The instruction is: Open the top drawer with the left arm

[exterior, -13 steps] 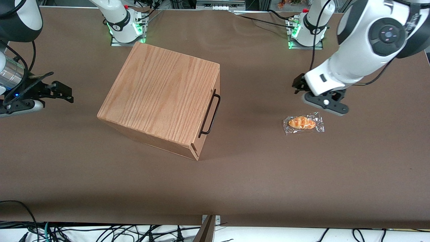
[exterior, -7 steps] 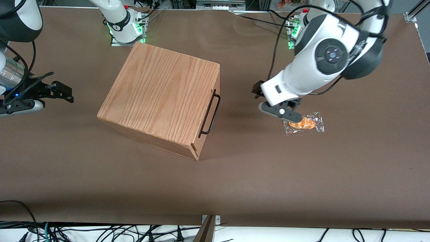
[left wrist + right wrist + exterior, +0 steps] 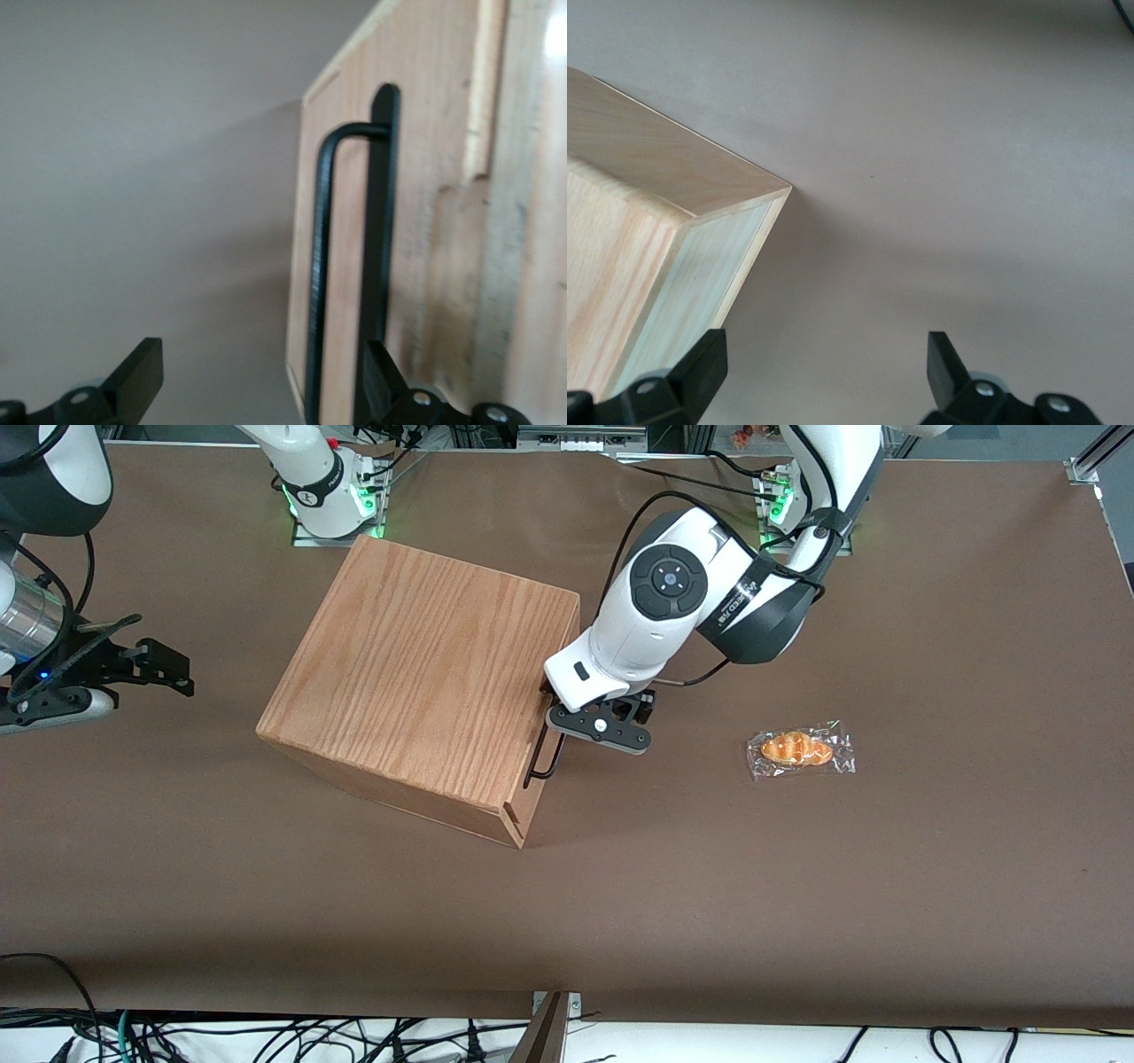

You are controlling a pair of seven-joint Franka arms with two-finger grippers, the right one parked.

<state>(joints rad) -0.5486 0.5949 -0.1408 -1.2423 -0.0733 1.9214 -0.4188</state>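
The oak-grain cabinet (image 3: 425,664) stands mid-table, its front turned toward the working arm's end. The top drawer (image 3: 430,266) is shut flush, and its thin black bar handle (image 3: 542,757) (image 3: 317,266) runs along the front. My left arm (image 3: 664,602) reaches down to that front. Its gripper (image 3: 567,722) (image 3: 261,363) is open at the handle. In the left wrist view the bar stands between the two fingertips (image 3: 142,359), close to the one nearest the drawer front, and neither fingertip touches it.
A wrapped bread roll (image 3: 800,749) lies on the brown table (image 3: 709,886) toward the working arm's end, apart from the cabinet. The right wrist view shows a corner of the cabinet (image 3: 673,221). Cables hang along the table edge nearest the front camera.
My left arm has swept from above the bread roll across to the cabinet front, bringing the open gripper to the drawer handle. The cabinet and roll have not moved.
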